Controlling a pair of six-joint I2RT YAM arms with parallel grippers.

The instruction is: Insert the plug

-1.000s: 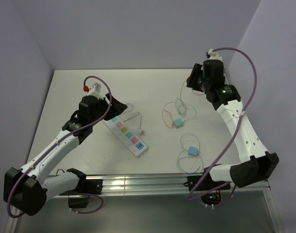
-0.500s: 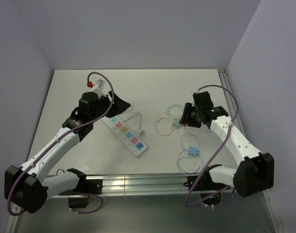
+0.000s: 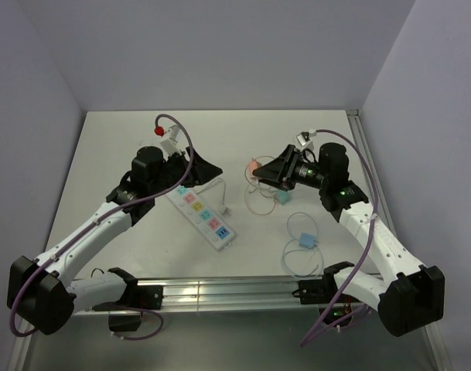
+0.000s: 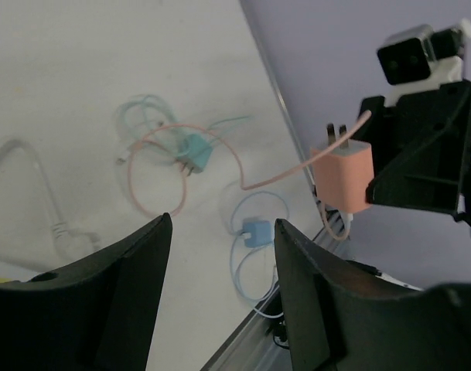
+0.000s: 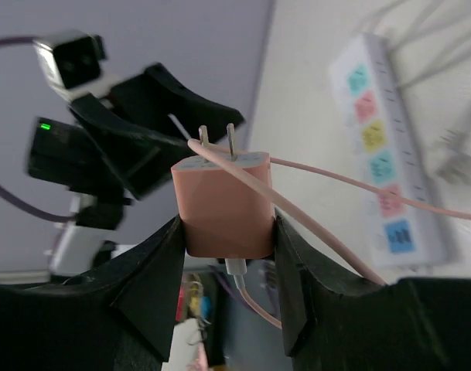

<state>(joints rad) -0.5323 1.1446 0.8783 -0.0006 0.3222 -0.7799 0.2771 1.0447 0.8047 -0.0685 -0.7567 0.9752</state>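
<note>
A salmon-pink plug (image 5: 223, 212) with two metal prongs sits between the fingers of my right gripper (image 5: 226, 224), which is shut on it. Its pink cable (image 4: 185, 174) trails down to the table. In the top view the plug (image 3: 253, 165) hangs above the table's middle, prongs pointing toward the back. That gripper (image 4: 223, 224) is open with nothing between its fingers, a short way left of the plug (image 4: 343, 178). The white power strip (image 3: 204, 216) with coloured sockets lies flat below the left gripper.
A teal plug (image 3: 281, 197) with a coiled cable lies under the right gripper. A blue plug (image 3: 306, 241) with its loop of cable lies nearer the front. The strip's white cord (image 3: 216, 190) curls beside it. A metal rail (image 3: 220, 294) runs along the near edge.
My right arm has swung from the back right to the middle with the pink plug, its prongs now toward the back. My left gripper has turned toward it and narrowed slightly.
</note>
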